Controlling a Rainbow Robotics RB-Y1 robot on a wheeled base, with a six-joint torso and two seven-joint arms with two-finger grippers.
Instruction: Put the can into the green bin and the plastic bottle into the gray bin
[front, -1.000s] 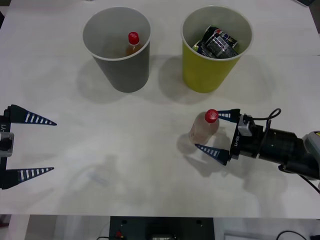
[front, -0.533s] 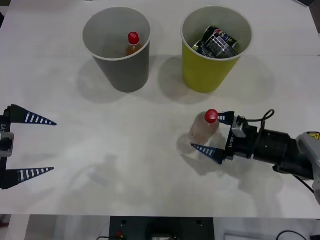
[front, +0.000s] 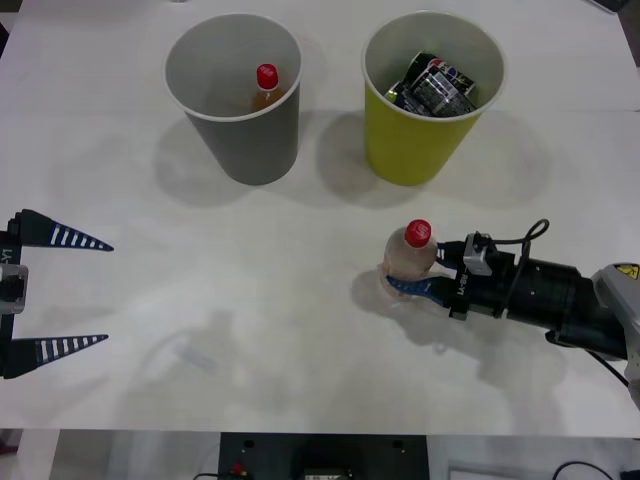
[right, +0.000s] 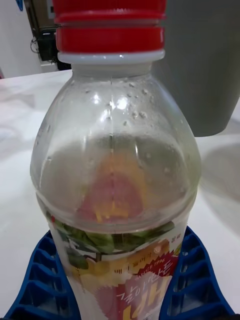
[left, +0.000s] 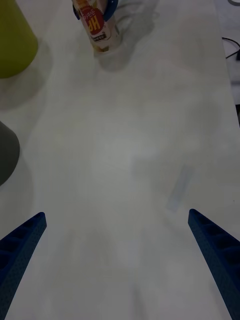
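Now my right gripper (front: 412, 284) is clamped around the middle of the plastic bottle (front: 408, 262), upright on the table (front: 300, 330) below the green bin (front: 432, 95). Gripped there, it may tip when lifted toward the gray bin (front: 237, 95). Left gripper (front: 40, 293) idles open.

A white table (front: 300, 330) spans the scene, matte and faintly mottled. In the gray bin stands a small bottle with amber contents (front: 266, 85) and a red cap, its lower part hidden. Near the left front lies a pale, flat strip (front: 195, 355), possibly clear tape. Below the table's near edge sits dark equipment (front: 320, 455) with cables.
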